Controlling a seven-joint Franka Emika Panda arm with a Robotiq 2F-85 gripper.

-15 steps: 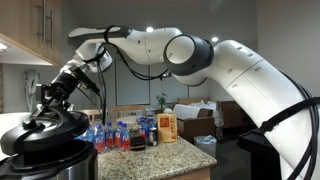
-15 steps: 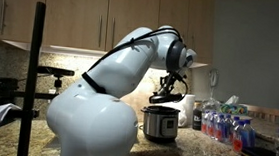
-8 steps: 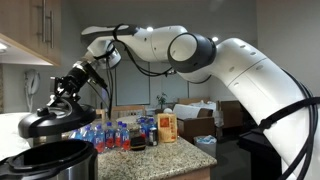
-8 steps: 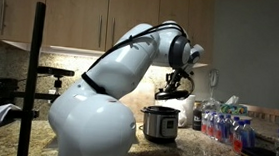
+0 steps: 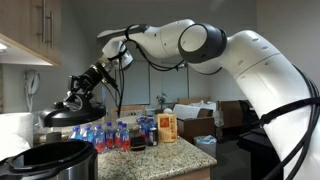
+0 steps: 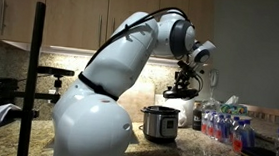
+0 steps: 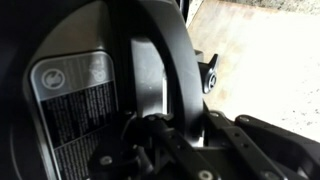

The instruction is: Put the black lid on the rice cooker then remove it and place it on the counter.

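Note:
The black lid (image 5: 73, 116) hangs in the air, tilted, above and to the side of the rice cooker (image 5: 52, 160), whose top stands uncovered. My gripper (image 5: 83, 95) is shut on the lid. In an exterior view the lid (image 6: 180, 92) sits under the gripper (image 6: 187, 82), clear of the silver cooker (image 6: 160, 123) on the speckled counter (image 6: 206, 155). The wrist view is filled by the glossy lid (image 7: 70, 95) with a printed label. My gripper (image 7: 160, 125) is clamped on a dark ridge of it, and the fingertips are hard to make out.
Several colourful bottles (image 5: 112, 136) and an orange box (image 5: 167, 127) crowd the counter (image 5: 190, 152) beyond the cooker. More bottles (image 6: 226, 125) stand beside it. Wall cabinets (image 6: 94, 19) hang overhead. A black stand (image 6: 34, 70) rises in front of the arm.
The lid has risen a little higher above the rice cooker and moved sideways toward the bottles, still gripped; the cooker's top now shows open.

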